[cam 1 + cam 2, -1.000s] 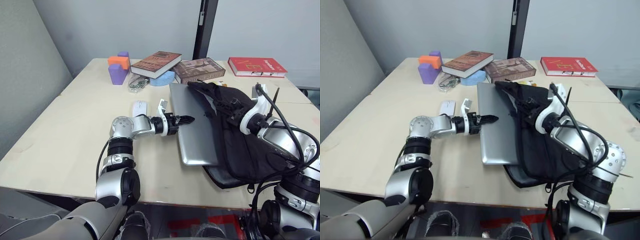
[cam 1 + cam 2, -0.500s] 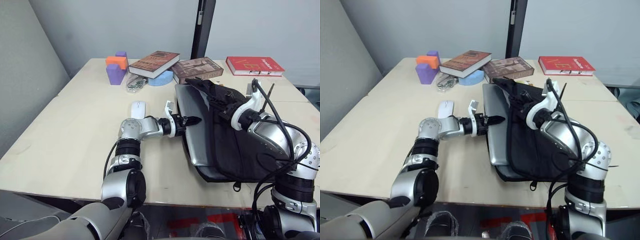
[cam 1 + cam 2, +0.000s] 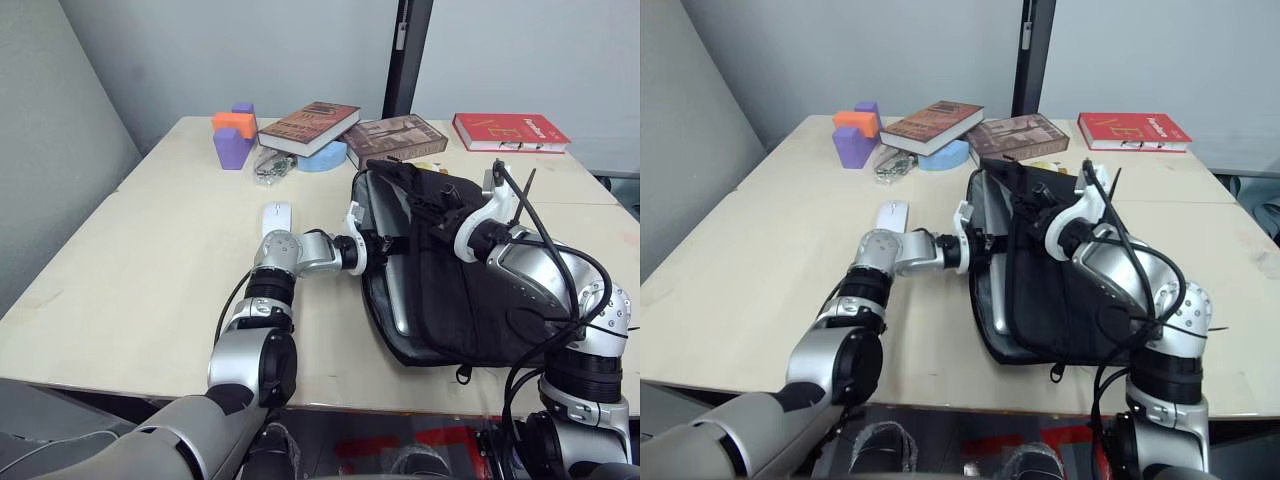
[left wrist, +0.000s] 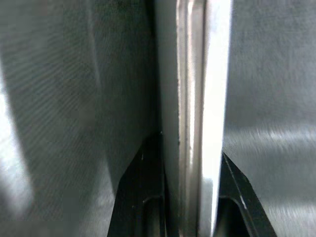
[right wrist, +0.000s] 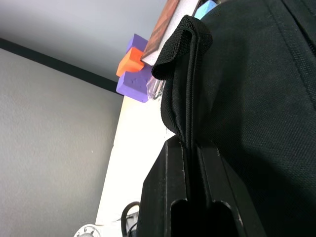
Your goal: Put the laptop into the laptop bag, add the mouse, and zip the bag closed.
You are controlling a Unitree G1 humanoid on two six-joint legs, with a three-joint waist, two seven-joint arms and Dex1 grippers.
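Note:
The black laptop bag (image 3: 480,300) lies on the right half of the table with its mouth facing left. The silver laptop (image 3: 395,290) sits mostly inside it, with a strip showing in the opening. My left gripper (image 3: 383,243) reaches into the mouth and is shut on the laptop's edge (image 4: 197,98), which runs between its fingers (image 4: 143,197). My right gripper (image 3: 447,212) is shut on the bag's upper fabric edge (image 5: 182,39) and holds it up. The white mouse (image 3: 276,214) rests on the table left of the bag, beside my left forearm.
At the back of the table are purple and orange blocks (image 3: 233,135), two brown books (image 3: 312,126), a red book (image 3: 510,131) and a small clear packet (image 3: 270,168). A dark post (image 3: 404,55) stands behind the table.
My left gripper has pushed the laptop to the right, from half out to nearly all inside the bag. The right gripper has kept hold of the bag's upper edge.

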